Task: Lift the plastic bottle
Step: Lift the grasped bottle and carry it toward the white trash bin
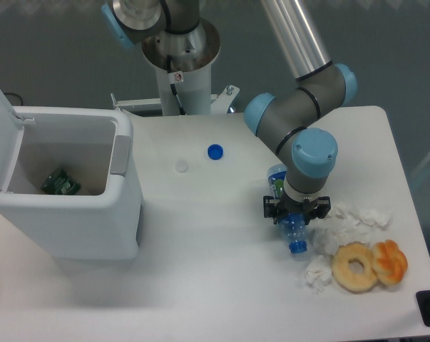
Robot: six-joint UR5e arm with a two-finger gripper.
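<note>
Plastic bottle [292, 229] lying on the white table [222, 285], gripper [296, 209] straddling its middle, fingers still wide apart, starting to close around it

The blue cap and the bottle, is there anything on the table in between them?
No. In the camera view, only bare white table lies between the loose blue cap and the plastic bottle; the gripper sits over the bottle itself.
</note>
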